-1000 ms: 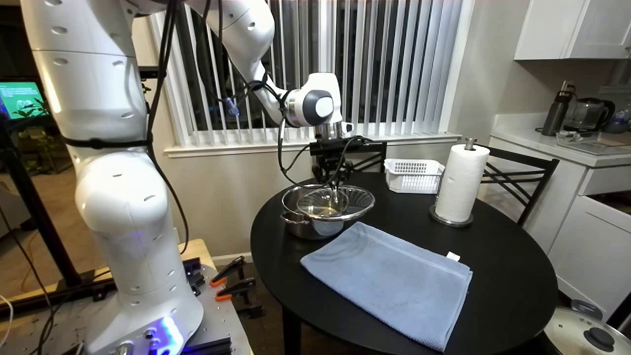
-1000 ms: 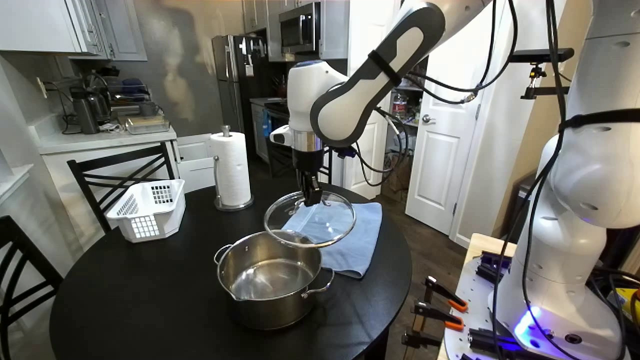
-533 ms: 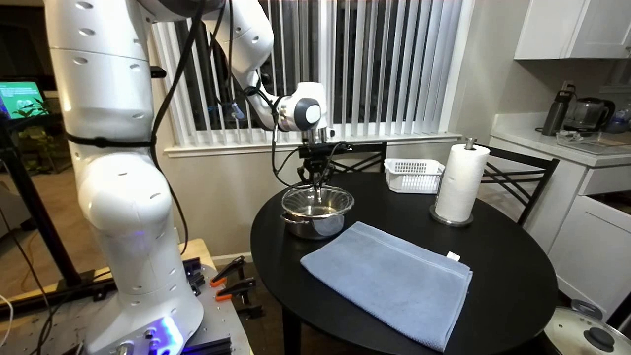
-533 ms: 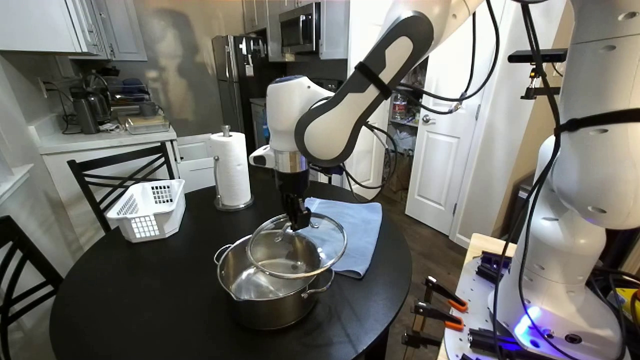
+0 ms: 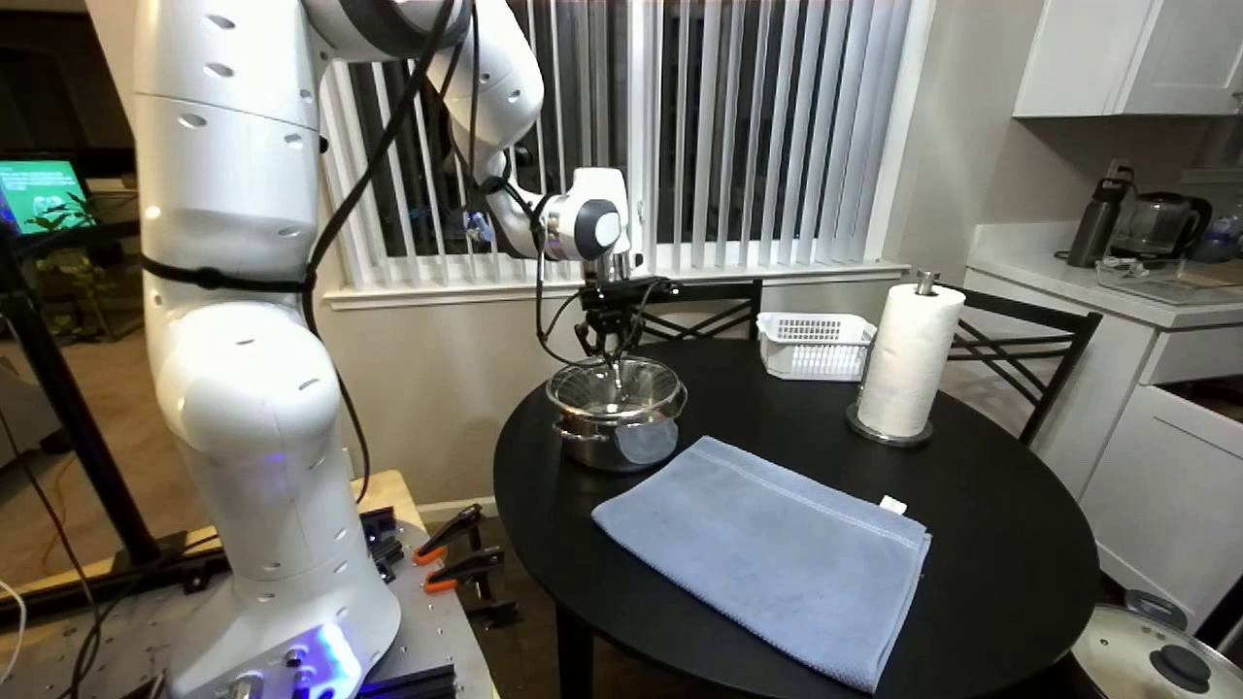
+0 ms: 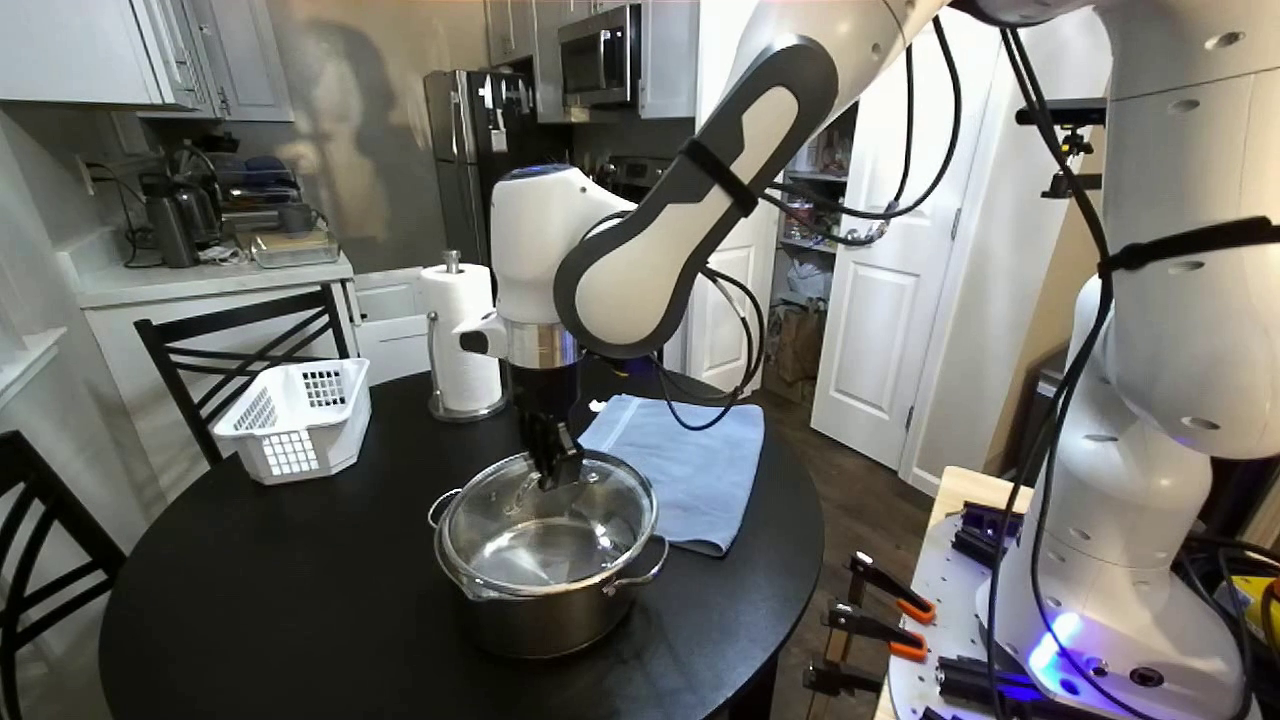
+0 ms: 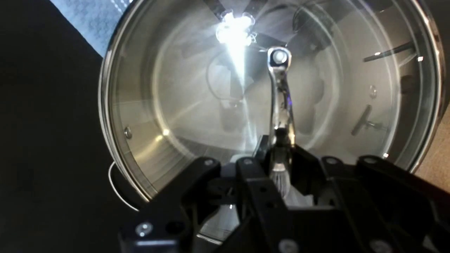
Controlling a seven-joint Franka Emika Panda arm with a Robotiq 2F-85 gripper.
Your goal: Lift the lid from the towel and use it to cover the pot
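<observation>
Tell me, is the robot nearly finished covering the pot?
Done: the lid is off the towel and over the pot. In hand: the fingers grip the lid's handle. Left to do: probably settling it, then letting go. I can't tell whether it touches the pot.

The refrigerator (image 6: 472,140), microwave (image 6: 597,58) and cabinets (image 6: 80,52) show a home kitchen.

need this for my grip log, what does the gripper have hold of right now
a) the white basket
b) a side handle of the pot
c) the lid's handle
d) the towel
c, since the wrist view shows the lid's handle pinched between the two sides of the gripper.
</observation>
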